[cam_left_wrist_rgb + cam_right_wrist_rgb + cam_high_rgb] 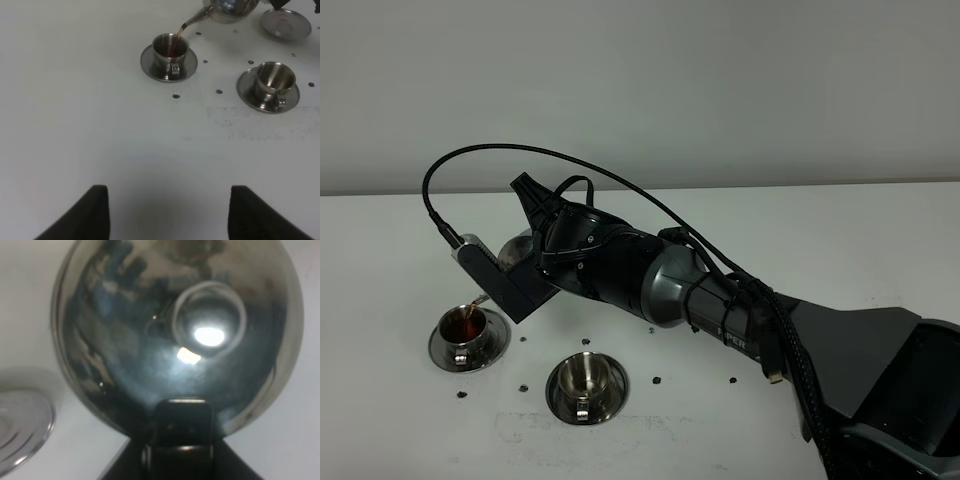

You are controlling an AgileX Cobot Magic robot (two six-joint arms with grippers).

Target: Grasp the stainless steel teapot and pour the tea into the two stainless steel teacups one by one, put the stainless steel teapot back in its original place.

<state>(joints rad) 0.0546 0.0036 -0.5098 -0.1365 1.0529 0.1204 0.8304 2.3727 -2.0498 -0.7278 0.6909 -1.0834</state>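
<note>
The left gripper (173, 212) hangs over bare table (75, 125), well apart from the filling cup (170, 47). Its two dark fingertips (97, 212) stand wide apart with nothing between them. All the ground between it and that cup is free.

In the high view the filling cup is the leftmost thing. It sits on its saucer (150, 67) with open white table on its left and front. The table's far edge meets the wall well behind it.

Just above and behind the filling cup the teapot (231, 9) is tilted, its thin spout (192, 21) over the cup's rim. A brown stream of tea (176, 39) falls into the cup. The right gripper (182, 440) is clamped tight on the teapot's handle, its jaws closed around it.

Right of the filling cup and nearer the front stands the empty cup (275, 77) on its own saucer, a clear gap between the two saucers. Small dark specks (176, 96) dot the table around both.

The flat steel disc (286, 22) lies bare on that same right side, apart from both cups. The right arm (660, 280) and its looping cable (500, 150) cross above the table to the right of the filling cup.
</note>
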